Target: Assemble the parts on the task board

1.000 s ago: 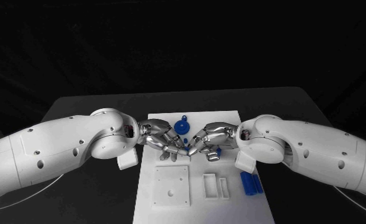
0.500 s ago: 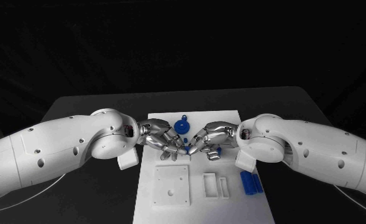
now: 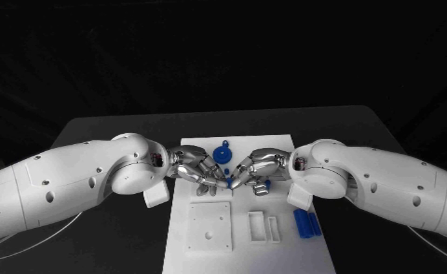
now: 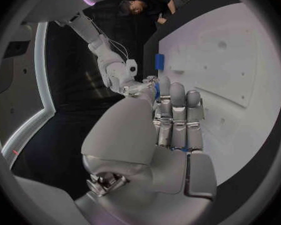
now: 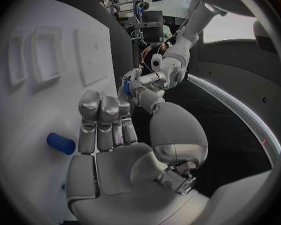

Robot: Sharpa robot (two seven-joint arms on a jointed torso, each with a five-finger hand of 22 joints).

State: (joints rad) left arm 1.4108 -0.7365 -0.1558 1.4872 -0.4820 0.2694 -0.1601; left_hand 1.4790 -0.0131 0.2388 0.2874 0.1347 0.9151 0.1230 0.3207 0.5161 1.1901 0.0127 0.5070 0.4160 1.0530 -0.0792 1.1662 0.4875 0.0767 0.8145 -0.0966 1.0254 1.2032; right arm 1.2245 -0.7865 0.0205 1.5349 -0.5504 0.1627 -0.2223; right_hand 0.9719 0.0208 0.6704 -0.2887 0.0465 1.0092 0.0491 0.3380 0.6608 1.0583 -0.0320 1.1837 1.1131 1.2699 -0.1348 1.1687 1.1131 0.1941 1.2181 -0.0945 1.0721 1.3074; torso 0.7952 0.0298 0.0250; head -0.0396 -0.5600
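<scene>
Head view: the task board (image 3: 244,235) lies mid-surface, its rectangular recesses (image 3: 261,227) near the robot. A round blue part (image 3: 223,154) sits toward its far end, blue cylinders (image 3: 307,223) by its right edge. Left hand (image 3: 197,169) and right hand (image 3: 253,169) meet fingertip to fingertip over the board, pinching a small blue part (image 3: 227,179) between them.

Left wrist view — fingers (image 4: 177,115) extended side by side above the board.

Right wrist view — fingers (image 5: 103,120) bent, a blue cylinder (image 5: 60,143) beside them.
</scene>
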